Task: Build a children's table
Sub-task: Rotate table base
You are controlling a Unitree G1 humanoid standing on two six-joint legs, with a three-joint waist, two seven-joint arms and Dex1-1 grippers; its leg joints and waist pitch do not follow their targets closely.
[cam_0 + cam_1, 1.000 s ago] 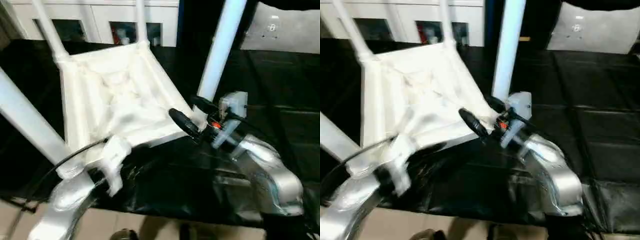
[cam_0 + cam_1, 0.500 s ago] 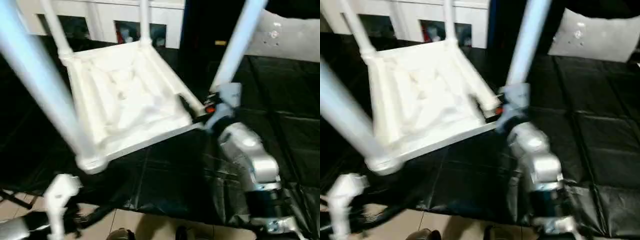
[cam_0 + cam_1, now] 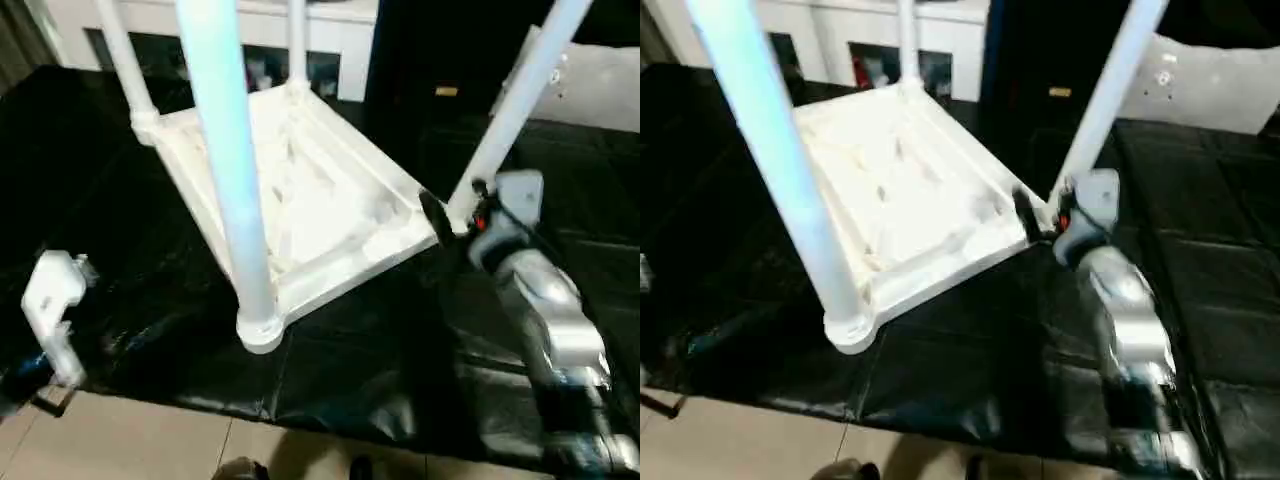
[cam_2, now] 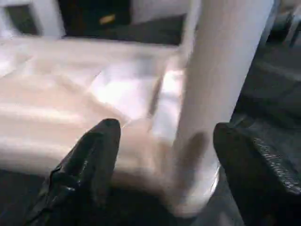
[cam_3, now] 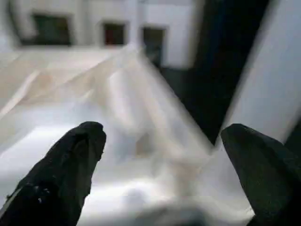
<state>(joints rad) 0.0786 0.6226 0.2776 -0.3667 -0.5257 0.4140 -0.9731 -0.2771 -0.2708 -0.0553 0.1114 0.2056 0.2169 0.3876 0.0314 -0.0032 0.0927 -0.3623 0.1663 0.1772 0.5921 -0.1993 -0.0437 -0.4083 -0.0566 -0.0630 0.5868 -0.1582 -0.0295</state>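
The children's table (image 3: 310,200) lies upside down on the black-covered bench (image 3: 340,370), its ribbed underside facing up and all four legs standing in their corner sockets: one near leg (image 3: 232,170) rising at the front, another near leg (image 3: 510,110) on the right, and two thinner-looking ones at the far corners. The near side looks tipped up a little, though I cannot be sure how the top rests. My right gripper (image 3: 455,212) sits at the near-right corner with its fingers spread wide on either side of that socket and leg base; in the right wrist view both black fingertips (image 5: 70,160) stand well apart with nothing clamped between them. My left gripper (image 4: 164,169) also stands open in its wrist view, still well to the left of the front leg, which only shows beyond its fingers, and neither finger touches the plastic; the white wrist housing (image 3: 55,300) hangs off to the near left. I judge this thing light and hollow, stiff enough at the ribs and sockets but smooth and slippery on the round legs, and awkward because the long legs lever it over easily. The sound places to take hold are the thick corner sockets or the rim of the top, one on each side, not high up a leg.
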